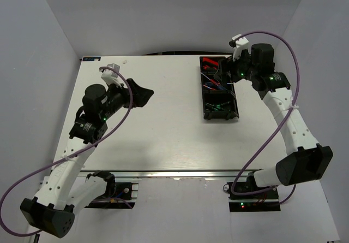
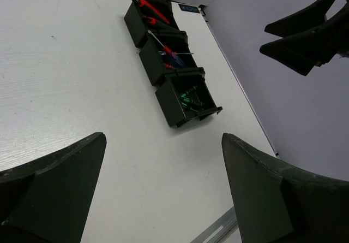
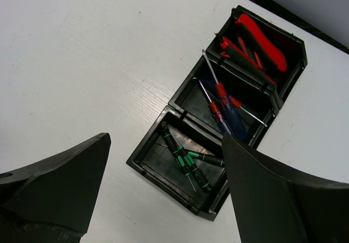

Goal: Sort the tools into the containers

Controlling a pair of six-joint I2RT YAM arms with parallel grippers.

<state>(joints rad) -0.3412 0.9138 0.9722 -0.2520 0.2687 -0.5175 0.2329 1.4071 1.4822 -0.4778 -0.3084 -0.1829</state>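
Sorting seems finished: the long black plastic three-compartment tray (image 2: 168, 105) on the white bench (image 1: 152, 139) holds red-handled pliers and cutters (image 3: 262, 43), blue-and-red-handled screwdrivers (image 3: 229, 106) and thin green-handled screwdrivers (image 3: 182, 158), each kind apart. Left fingers (image 2: 54, 188) and right fingers (image 3: 54, 188) stand wide, holding nothing. Next, I think, only a retreat.

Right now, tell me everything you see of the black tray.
The black tray looks like matte plastic: three square open-top compartments in a row. It sits flat on the white table, right side, towards the far edge. The far compartment holds red-handled tools, the middle one blue-and-red screwdrivers, a shaft leaning over the rim, the near one green-handled screwdrivers. The open right gripper hangs above, not touching it.
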